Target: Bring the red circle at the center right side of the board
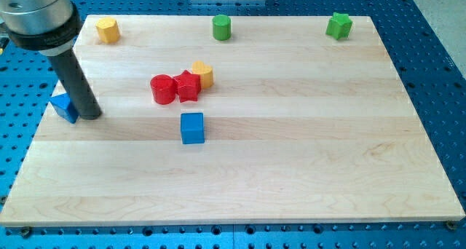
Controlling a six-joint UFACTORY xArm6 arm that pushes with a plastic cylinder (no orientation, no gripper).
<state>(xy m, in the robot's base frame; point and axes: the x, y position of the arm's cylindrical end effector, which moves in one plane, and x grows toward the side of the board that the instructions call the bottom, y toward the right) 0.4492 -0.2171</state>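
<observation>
My tip is far left of the red circle, which sits left of the middle.

On the left, my tip [92, 116] rests on the board [291, 176], touching a blue block [65, 107] by the left edge. It is only a rod, with nothing to open or shut, and it holds nothing. A yellow block [108, 30] sits at the top left. Next comes the red circle [163, 89], touching a red star [188, 86], with a second yellow block [203, 74] just beside the star. A blue cube [192, 127] sits below them. A green circle [221, 27] and a green star [338, 25] sit along the top. If I push the red circle straight right, I think the red star and the second yellow block get in the way and may knock it off its path.
</observation>
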